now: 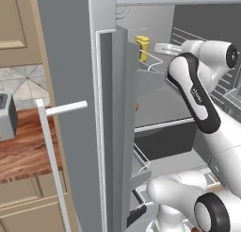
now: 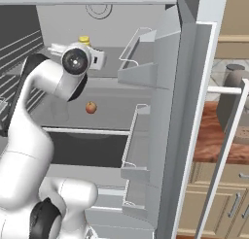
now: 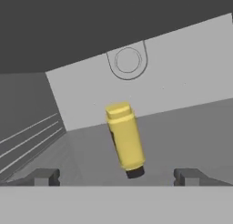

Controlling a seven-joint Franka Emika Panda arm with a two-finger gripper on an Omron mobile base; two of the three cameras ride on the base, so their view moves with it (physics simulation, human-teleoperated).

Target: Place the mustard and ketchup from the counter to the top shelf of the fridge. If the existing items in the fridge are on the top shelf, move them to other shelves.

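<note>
The mustard [image 3: 125, 136], a squat yellow bottle, stands on the top shelf [image 3: 186, 136] of the fridge [image 1: 70, 56], close to the grey back wall. It also shows past the door's edge in the left view, and in the right view only its cap [image 2: 84, 40] peeks above my arm. My gripper [image 3: 117, 177] is open, a short way in front of the bottle with nothing between its fingers; the gripper [image 1: 162, 48] reaches into the top compartment. One existing item, a small orange-red apple [image 2: 90, 107], lies on the shelf below. The ketchup is out of view.
The open fridge door with its white bar handle [image 1: 49, 151] stands to the left, its door bins [image 2: 141, 68] jutting out beside my arm. The wooden counter [image 1: 23, 151] runs behind the door. A ribbed side wall [image 3: 27, 136] bounds the shelf.
</note>
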